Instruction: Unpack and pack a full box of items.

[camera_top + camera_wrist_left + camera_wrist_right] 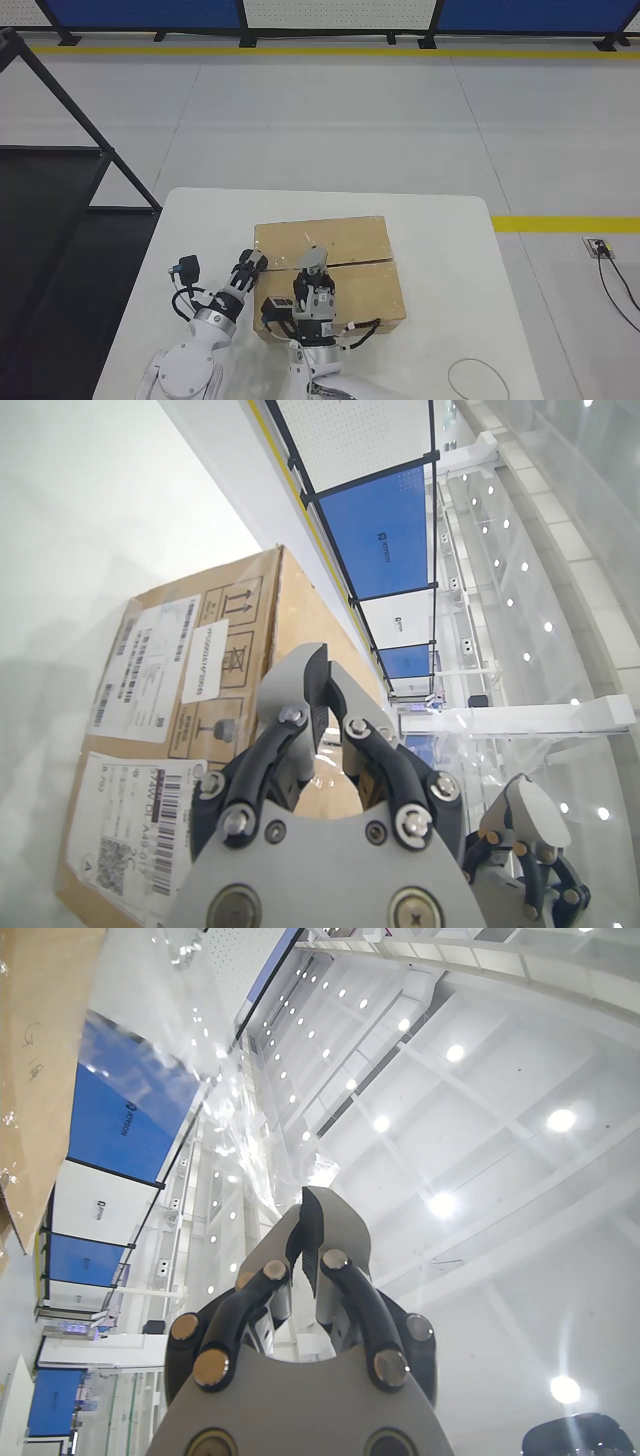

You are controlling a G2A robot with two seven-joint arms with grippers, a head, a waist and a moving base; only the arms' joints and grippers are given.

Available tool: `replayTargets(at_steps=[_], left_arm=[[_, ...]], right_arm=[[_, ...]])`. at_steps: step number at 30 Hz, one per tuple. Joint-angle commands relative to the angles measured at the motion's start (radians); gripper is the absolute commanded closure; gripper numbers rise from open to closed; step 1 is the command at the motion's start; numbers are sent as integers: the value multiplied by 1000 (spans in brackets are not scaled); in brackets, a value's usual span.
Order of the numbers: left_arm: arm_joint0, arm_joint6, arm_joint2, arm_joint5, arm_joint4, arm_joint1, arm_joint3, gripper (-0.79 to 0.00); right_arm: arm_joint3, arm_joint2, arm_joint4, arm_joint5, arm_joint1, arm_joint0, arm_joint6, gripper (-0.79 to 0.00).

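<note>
Plainly, film [240, 1138] between right fingers [345, 1228]

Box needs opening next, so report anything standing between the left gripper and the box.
Nothing visible does. The left gripper, shut, sits right beside the labelled end of the box. The right gripper is over the box top, shut on clear film.

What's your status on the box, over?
Left gripper shut beside box, labelled end. Right gripper shut on clear film above box. Flaps closed. Nothing blocking.
</note>
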Motion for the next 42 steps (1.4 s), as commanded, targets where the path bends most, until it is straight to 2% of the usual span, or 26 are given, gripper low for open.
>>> replayTargets(at_steps=[1,7,8,9,10,11,15,17,21,23,25,28,31,33,42], left_arm=[[0,0,-2,-1,-4,0,1,0],[3,-3,-5,0,-12,0,-3,0],[4,-3,-5,-1,-12,0,-3,0],[5,-3,-4,-2,-13,0,-3,0],[5,-3,-4,-2,-13,0,-3,0],[6,-5,-3,-3,-13,1,-3,0],[7,-6,-1,-3,-12,1,-5,0],[7,-7,0,-3,-13,1,-8,0],[13,-6,2,-6,-12,1,-13,0],[18,-3,3,-7,-10,1,-18,0],[24,1,3,-9,-13,1,-23,0],[35,6,0,-14,-17,1,-31,0],[47,11,-5,-18,-20,1,-40,0],[56,15,-5,-22,-23,1,-49,0],[106,19,-6,-36,-19,3,-102,0]], right_arm=[[31,5,0,-8,-5,10,-10,0],[35,19,0,-50,-21,-10,-52,0],[31,24,0,-59,-23,-18,-61,-28],[27,31,0,-65,-24,-24,-67,-175],[22,38,0,-71,-26,-32,-73,-286],[15,46,0,-77,-28,-42,-79,-339],[-14,72,0,-84,-28,-70,-86,-394],[-37,82,0,-85,-26,-83,-87,-459],[-80,107,0,-72,-20,-105,-74,-468],[-98,121,0,-57,-19,-119,-70,-517],[-106,134,0,-46,-19,-130,-75,-520],[-119,161,0,-8,-22,-150,-86,-634],[-139,195,7,38,-27,-176,-113,-680],[-158,222,16,66,-31,-195,-135,-785],[-254,340,73,125,-35,-284,-279,-785]])
